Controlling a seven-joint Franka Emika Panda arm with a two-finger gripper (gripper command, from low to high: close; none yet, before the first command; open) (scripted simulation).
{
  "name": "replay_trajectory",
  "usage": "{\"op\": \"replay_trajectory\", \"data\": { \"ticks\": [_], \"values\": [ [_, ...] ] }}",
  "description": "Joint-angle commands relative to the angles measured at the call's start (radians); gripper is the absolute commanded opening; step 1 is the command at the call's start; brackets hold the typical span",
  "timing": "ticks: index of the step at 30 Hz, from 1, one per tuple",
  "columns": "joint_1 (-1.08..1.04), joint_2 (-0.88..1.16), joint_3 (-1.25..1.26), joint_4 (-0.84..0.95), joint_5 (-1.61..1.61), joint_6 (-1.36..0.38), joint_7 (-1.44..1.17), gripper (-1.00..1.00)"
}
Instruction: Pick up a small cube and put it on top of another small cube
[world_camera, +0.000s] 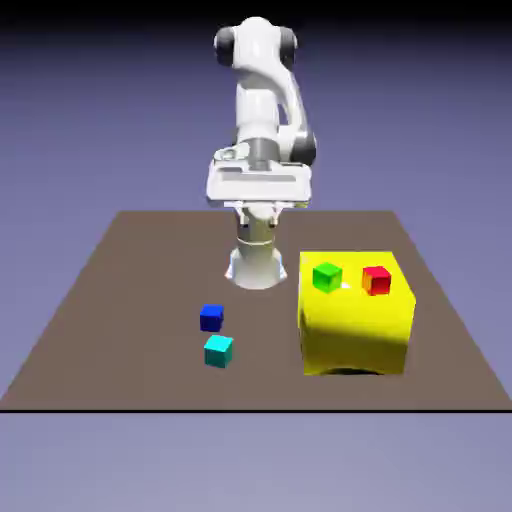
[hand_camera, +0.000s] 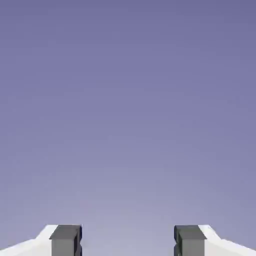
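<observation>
The table is carrying the big yellow block at 3 o'clock of the 2 small cubes, while the arm's jaws are standing spread and empty, facing only backdrop. The cyan cube is lying free at 5 o'clock of the dark blue cube, just beside it, well apart from the raised hand.

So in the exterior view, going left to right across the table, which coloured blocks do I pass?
Dark blue cube and cyan cube, almost level, then the green cube, then the red cube, both on the big yellow block.
</observation>
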Motion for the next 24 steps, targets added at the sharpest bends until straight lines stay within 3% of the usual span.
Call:
{"op": "replay_trajectory", "data": {
  "ticks": [1, 24],
  "values": [
    [-0.036, 0.032, 0.015, 0.009, 0.038, -0.026, 0.023, 0.0],
    [-0.87, 0.763, 0.369, 0.222, 0.906, -0.622, 0.541, 0.0]
  ]
}}
